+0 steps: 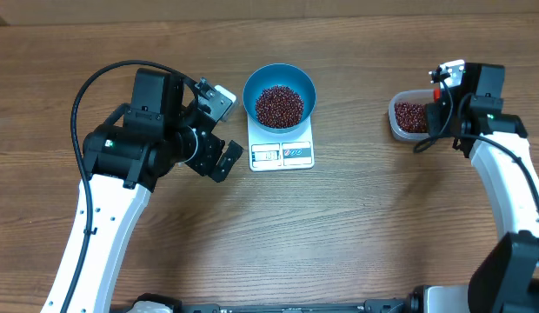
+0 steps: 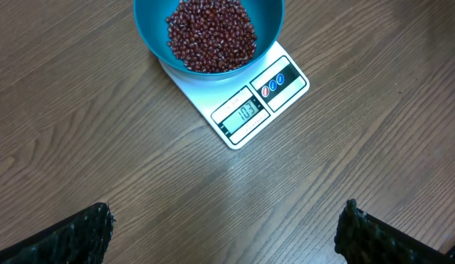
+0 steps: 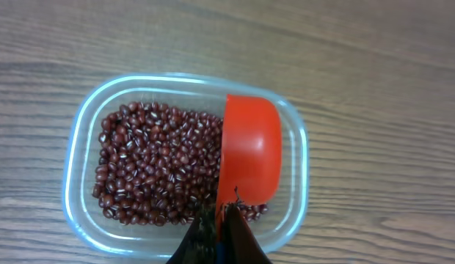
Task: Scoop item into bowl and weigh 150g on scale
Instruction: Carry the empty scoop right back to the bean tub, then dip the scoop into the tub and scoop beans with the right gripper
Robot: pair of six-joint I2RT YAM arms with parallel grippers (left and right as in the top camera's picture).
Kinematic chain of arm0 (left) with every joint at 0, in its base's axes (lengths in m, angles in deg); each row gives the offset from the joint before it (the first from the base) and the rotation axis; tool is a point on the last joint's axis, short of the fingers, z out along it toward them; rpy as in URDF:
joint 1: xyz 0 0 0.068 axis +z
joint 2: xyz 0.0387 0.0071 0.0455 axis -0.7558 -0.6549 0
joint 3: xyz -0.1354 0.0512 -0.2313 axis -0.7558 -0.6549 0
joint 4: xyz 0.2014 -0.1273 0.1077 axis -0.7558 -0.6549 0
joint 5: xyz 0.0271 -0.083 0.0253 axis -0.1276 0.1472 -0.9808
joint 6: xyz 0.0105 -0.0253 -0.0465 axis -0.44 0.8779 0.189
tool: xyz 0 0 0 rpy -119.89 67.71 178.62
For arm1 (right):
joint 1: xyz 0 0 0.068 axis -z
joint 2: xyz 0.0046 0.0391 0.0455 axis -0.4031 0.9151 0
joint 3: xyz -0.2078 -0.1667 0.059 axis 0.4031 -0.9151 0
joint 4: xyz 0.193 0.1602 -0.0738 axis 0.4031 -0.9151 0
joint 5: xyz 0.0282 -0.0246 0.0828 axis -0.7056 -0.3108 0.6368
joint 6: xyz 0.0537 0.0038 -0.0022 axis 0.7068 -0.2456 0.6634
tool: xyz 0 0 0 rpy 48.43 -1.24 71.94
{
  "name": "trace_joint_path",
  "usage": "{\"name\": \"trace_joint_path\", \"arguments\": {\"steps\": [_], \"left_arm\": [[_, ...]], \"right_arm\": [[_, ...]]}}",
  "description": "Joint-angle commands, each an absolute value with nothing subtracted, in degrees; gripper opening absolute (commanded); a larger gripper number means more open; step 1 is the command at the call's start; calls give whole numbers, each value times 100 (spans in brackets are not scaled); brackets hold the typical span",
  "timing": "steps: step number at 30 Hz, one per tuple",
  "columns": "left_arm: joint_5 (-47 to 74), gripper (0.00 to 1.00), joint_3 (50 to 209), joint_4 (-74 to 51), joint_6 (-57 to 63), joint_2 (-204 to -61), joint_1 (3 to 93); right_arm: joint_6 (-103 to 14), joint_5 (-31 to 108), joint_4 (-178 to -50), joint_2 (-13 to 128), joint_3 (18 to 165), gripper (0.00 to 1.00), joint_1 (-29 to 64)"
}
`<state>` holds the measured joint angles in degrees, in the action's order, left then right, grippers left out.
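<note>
looking down from overhead, two arms reach over one wooden table (image 1: 356, 226). one blue bowl (image 1: 252, 87) sits on one white scale (image 1: 282, 156) near the middle, with a heap of red-brown beans (image 1: 279, 106) in it. one clear tub (image 1: 395, 122) stands well apart to the right and holds more beans. the left gripper (image 1: 226, 129) hangs just left of the scale, touching nothing. the right gripper (image 1: 436, 109) is over the tub, and its own body hides its tips here.

from the left wrist, two dark fingers (image 2: 66, 238) show at the bottom corners, spread wide with only bare table between them. both are cut off by the lower edge. the bowl is cut off at the top, so only part of its bean heap shows. the scale sticks out from under it, with one display (image 2: 242, 114) and three small round buttons (image 2: 273, 83) along its front. the digits are too small to read surely.

from the right wrist, the whole tub is in view, its floor mostly covered in beans. one red scoop (image 3: 251, 150) lies over its right side, rounded back toward the camera, so i cannot tell what is inside it. two dark fingertips (image 3: 202, 236) are pressed together at the bottom edge, pinching the scoop's handle, which they mostly hide.
</note>
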<state>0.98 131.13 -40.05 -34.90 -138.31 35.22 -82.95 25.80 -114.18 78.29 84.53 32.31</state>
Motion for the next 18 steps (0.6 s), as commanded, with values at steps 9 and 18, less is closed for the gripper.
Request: {"name": "trace_joint_path", "arguments": {"steps": [9, 18], "left_arm": [[210, 100, 13233, -4009, -3437, -13776, 3520], [210, 100, 13233, -4007, -3437, -13776, 3520]], "right_arm": [[-7998, 2703, -11394, 8496, 8433, 4, 3253], [-7983, 3557, -12266, 8496, 8995, 4, 3255]]}}
